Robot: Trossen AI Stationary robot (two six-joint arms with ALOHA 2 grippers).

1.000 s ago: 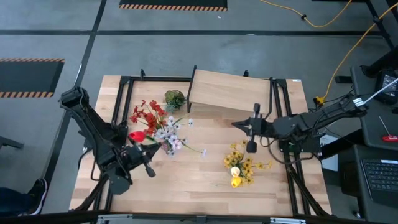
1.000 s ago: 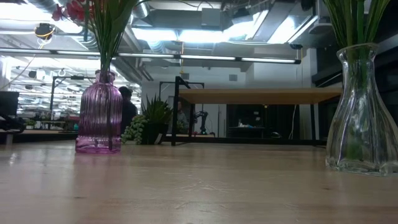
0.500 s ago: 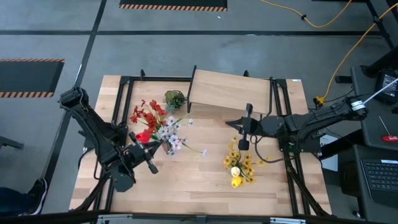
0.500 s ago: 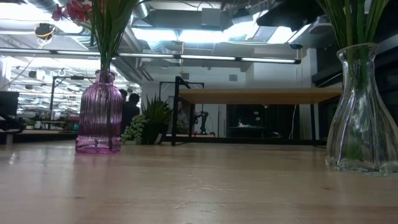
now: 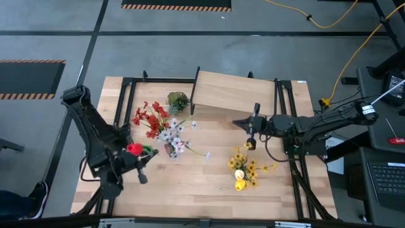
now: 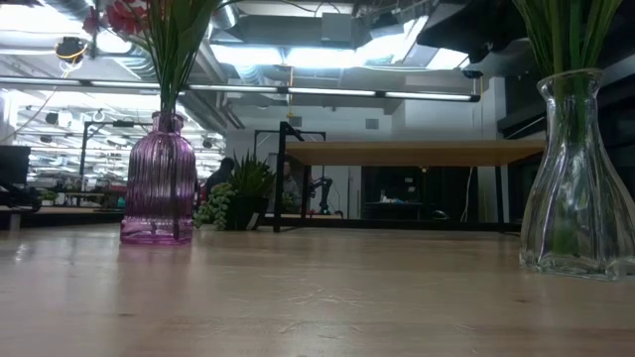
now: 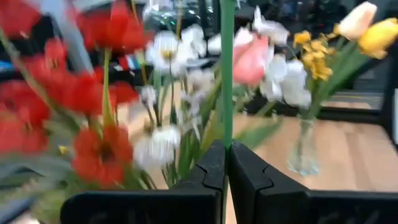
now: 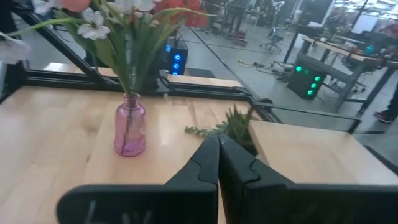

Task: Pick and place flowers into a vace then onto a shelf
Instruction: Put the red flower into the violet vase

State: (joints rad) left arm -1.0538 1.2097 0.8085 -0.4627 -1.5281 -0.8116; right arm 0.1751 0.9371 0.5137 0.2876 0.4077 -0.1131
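Note:
My left gripper [image 5: 139, 159] [image 7: 227, 146] is at the table's left, just left of the purple vase [image 5: 168, 149] [image 6: 159, 178], and is shut on a red tulip [image 5: 134, 149]. The purple vase holds red and white flowers [image 5: 161, 126]. A clear vase [image 5: 243, 172] [image 6: 580, 178] holds yellow flowers. My right gripper [image 5: 251, 140] [image 8: 217, 152] is shut and empty. It hovers between the clear vase and the shelf [image 5: 234, 95] [image 6: 417, 152]. My left gripper pinches the tulip's green stem [image 7: 227, 118] between its two fingers. The fingers come about level from the table's left and lie across the stem. The stem stands upright out of the hold, and the red bud [image 5: 134, 149] is lifted clear of the table.
A flowerless green leafy bunch [image 5: 178, 100] [image 8: 233, 121] stands by the shelf's left end. Black frame rails [image 5: 126, 95] run along the table's left and right sides. Bare wood [image 5: 190, 183] lies along the near edge between the vases.
My left gripper has carried the red tulip away from the purple vase, toward the table's left and near edge, staying shut on its stem. My right gripper has shifted a little toward the table's left, still shut.

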